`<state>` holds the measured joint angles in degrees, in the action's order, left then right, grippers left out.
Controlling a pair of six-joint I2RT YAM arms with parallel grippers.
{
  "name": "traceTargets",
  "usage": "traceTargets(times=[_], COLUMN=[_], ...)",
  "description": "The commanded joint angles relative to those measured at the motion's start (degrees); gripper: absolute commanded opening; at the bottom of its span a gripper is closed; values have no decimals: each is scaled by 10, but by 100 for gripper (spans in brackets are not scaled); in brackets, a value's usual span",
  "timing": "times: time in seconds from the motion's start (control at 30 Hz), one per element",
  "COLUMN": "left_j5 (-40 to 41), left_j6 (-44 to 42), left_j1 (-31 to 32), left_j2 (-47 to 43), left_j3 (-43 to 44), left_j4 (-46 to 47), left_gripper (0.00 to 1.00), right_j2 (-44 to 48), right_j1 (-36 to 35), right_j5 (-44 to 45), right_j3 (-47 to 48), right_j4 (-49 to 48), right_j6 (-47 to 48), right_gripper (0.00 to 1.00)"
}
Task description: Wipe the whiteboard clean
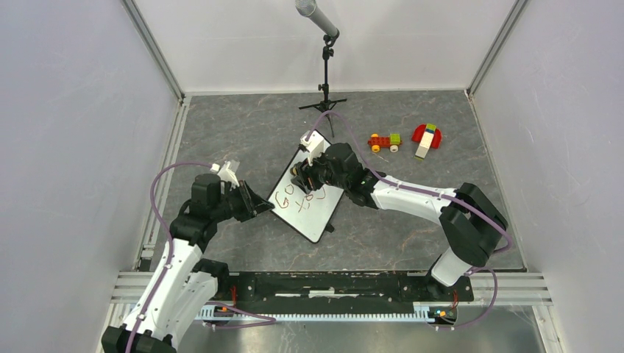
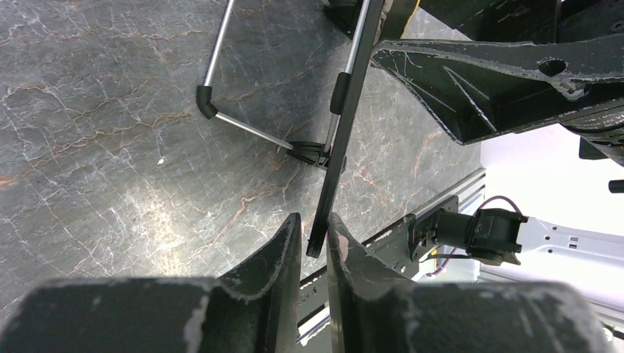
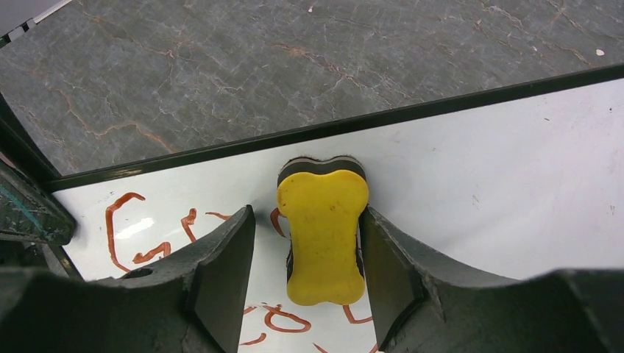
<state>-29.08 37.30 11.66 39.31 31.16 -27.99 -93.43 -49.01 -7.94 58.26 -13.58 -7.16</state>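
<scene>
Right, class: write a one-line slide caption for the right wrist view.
Right gripper straddling a yellow eraser on the whiteboard, red writing beside it.

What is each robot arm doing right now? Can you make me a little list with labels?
left gripper: pinching the whiteboard by its black edge
right gripper: holding a yellow eraser on the board
whiteboard: propped on a wire stand
red writing: not wiped yet, beside and below the eraser
toys: a toy car and a red block toy, off to the board's right
microphone stand: at the table's far edge
</scene>
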Motion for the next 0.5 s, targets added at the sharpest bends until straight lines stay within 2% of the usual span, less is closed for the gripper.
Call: traceTargets(times=[0.0, 0.47], left_j5=[10, 15], left_j6=[0, -3], left_j1=[0, 0], left_j2=[-13, 1], left_j3=[0, 0], left_j4=[26, 27], left_gripper=[25, 29], right_j2=[5, 12], right_j1=[0, -1], right_j5=[1, 13], right_j3=[19, 19], right_j4=[-16, -18], right_j6=[9, 10], right_gripper=[60, 51])
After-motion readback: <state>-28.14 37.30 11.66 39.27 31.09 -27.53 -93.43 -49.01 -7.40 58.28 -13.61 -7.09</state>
